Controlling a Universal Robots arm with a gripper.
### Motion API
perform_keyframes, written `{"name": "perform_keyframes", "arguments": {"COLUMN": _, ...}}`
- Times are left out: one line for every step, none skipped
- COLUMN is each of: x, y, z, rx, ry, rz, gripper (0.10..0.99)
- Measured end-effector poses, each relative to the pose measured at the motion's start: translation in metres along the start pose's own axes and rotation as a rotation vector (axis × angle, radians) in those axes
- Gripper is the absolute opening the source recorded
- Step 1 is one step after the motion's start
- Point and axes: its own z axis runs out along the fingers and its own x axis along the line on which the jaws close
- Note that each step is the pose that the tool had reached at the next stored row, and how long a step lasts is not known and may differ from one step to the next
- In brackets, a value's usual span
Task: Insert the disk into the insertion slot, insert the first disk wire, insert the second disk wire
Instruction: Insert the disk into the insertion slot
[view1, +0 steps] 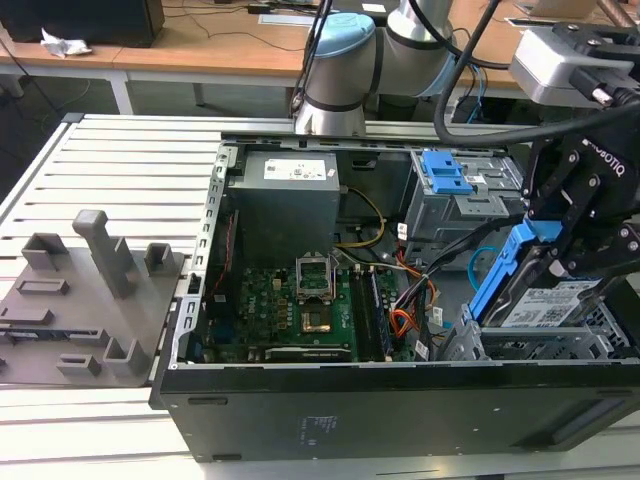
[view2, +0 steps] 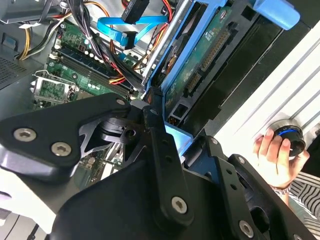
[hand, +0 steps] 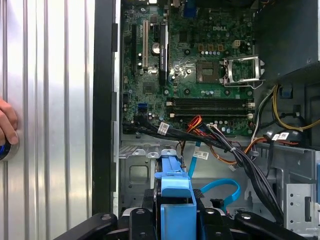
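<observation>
Exterior view: gripper (view1: 548, 258), jaws clamped on disk (view1: 548, 302); disk tilted w/ low end at mouth of insertion slot (view1: 530, 343), near corner of PC case (view1: 330, 400) on exterior view's right, prob. angled to slide in; second disk wire (view1: 484, 262) loose just beside slot.

In the exterior view, the silver perforated metal drive cage (view1: 575, 345) is occupied by a tilted blue-framed silver hard drive (view1: 548, 302) and hemmed at ten o'clock by black cables (view1: 430, 275) and a looped light-blue flat cable (view1: 478, 262). Room is left at nine o'clock over the green motherboard (view1: 290, 300).
</observation>
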Motion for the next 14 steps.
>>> {"name": "perform_keyframes", "arguments": {"x": 0.0000, "y": 0.0000, "z": 0.0000, "rx": 0.000, "ry": 0.0001, "rz": 0.000, "gripper": 0.365}}
{"name": "perform_keyframes", "arguments": {"x": 0.0000, "y": 0.0000, "z": 0.0001, "rx": 0.000, "ry": 0.0000, "rz": 0.000, "gripper": 0.365}}
{"name": "perform_keyframes", "arguments": {"x": 0.0000, "y": 0.0000, "z": 0.0001, "rx": 0.000, "ry": -0.0001, "rz": 0.000, "gripper": 0.365}}
{"name": "perform_keyframes", "arguments": {"x": 0.0000, "y": 0.0000, "z": 0.0001, "rx": 0.000, "ry": -0.0001, "rz": 0.000, "gripper": 0.365}}
{"name": "perform_keyframes", "arguments": {"x": 0.0000, "y": 0.0000, "z": 0.0001, "rx": 0.000, "ry": 0.0000, "rz": 0.000, "gripper": 0.365}}
{"name": "perform_keyframes", "arguments": {"x": 0.0000, "y": 0.0000, "z": 0.0001, "rx": 0.000, "ry": 0.0000, "rz": 0.000, "gripper": 0.365}}
{"name": "perform_keyframes", "arguments": {"x": 0.0000, "y": 0.0000, "z": 0.0001, "rx": 0.000, "ry": 0.0000, "rz": 0.000, "gripper": 0.376}}
{"name": "perform_keyframes", "arguments": {"x": 0.0000, "y": 0.0000, "z": 0.0003, "rx": 0.000, "ry": -0.0002, "rz": 0.000, "gripper": 0.439}}
{"name": "perform_keyframes", "arguments": {"x": 0.0000, "y": 0.0000, "z": 0.0002, "rx": 0.000, "ry": -0.0001, "rz": 0.000, "gripper": 0.439}}
{"name": "perform_keyframes", "arguments": {"x": 0.0000, "y": 0.0000, "z": 0.0002, "rx": 0.000, "ry": -0.0001, "rz": 0.000, "gripper": 0.439}}
{"name": "perform_keyframes", "arguments": {"x": 0.0000, "y": 0.0000, "z": 0.0002, "rx": 0.000, "ry": -0.0001, "rz": 0.000, "gripper": 0.439}}
{"name": "perform_keyframes", "arguments": {"x": 0.0000, "y": 0.0000, "z": 0.0002, "rx": 0.000, "ry": -0.0001, "rz": 0.000, "gripper": 0.439}}
{"name": "perform_keyframes", "arguments": {"x": 0.0000, "y": 0.0000, "z": 0.0002, "rx": 0.000, "ry": -0.0001, "rz": 0.000, "gripper": 0.439}}
{"name": "perform_keyframes", "arguments": {"x": 0.0000, "y": 0.0000, "z": 0.0002, "rx": 0.000, "ry": 0.0000, "rz": 0.000, "gripper": 0.424}}
